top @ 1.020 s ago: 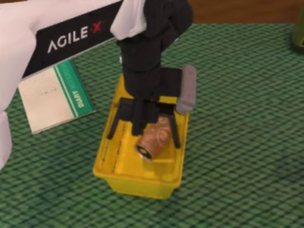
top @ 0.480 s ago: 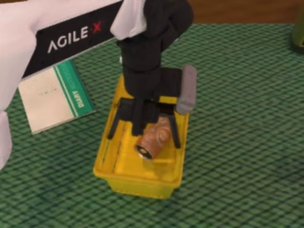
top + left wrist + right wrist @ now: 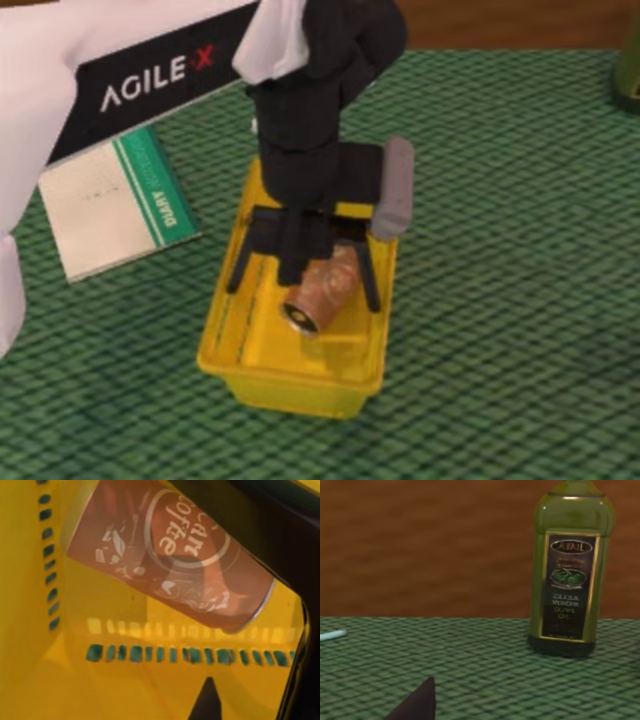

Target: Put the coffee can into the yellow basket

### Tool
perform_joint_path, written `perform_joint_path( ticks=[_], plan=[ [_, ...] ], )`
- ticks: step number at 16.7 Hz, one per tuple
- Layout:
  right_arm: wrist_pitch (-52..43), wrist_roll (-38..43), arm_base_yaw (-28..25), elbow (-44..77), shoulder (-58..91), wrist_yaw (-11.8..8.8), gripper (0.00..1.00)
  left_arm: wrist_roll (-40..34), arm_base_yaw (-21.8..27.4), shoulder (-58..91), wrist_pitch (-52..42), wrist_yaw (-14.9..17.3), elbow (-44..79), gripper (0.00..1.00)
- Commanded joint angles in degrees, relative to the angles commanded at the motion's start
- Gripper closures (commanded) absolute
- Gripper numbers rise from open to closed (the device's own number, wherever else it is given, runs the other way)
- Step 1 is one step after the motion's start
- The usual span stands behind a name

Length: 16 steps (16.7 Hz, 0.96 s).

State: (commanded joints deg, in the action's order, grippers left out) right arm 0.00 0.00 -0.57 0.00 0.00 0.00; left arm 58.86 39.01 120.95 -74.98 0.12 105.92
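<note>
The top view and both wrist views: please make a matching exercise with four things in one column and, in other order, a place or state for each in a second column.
Things:
1. coffee can
2. yellow basket
3. notebook
4. oil bottle

Places or states:
A. flat on the mat, left of the basket
B. upright on the mat near the wooden wall
C. tilted, inside the basket under the left tool
D. on the green mat, with slotted walls

Pairs: 1-C, 2-D, 3-A, 4-B
</note>
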Motion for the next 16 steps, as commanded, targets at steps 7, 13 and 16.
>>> perform_joint_path(
  ticks=[7,13,16],
  plan=[
    [0.00,0.00,0.00,0.00,0.00,0.00,0.00,0.00,0.00,0.00,0.00,0.00,0.00,1.00],
    [0.00,0.00,0.00,0.00,0.00,0.00,0.00,1.39,-2.01,-1.18,-6.54,-0.06,4.90,1.00],
    [0.00,0.00,0.00,0.00,0.00,0.00,0.00,2.20,-3.31,-2.16,-10.16,0.00,7.90,1.00]
  ],
)
